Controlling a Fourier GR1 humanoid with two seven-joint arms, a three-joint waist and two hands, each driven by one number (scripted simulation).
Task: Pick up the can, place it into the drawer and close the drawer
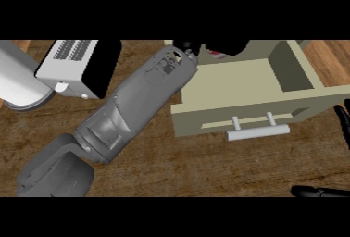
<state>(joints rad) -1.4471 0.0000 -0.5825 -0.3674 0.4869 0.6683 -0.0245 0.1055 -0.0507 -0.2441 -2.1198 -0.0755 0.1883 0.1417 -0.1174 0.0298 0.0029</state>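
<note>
The left hand (229, 45) is curled round the can (216, 53) (mostly hidden) over the back edge of the open drawer (236, 88). The right hand (318, 191) rests at the lower right, fingers spread.

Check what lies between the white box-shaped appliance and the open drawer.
In the head view the robot's left forearm crosses the wooden counter there, between the appliance and the drawer.

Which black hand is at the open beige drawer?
The black left hand, at the beige drawer's back edge; the right hand sits at the view's right edge.
</note>
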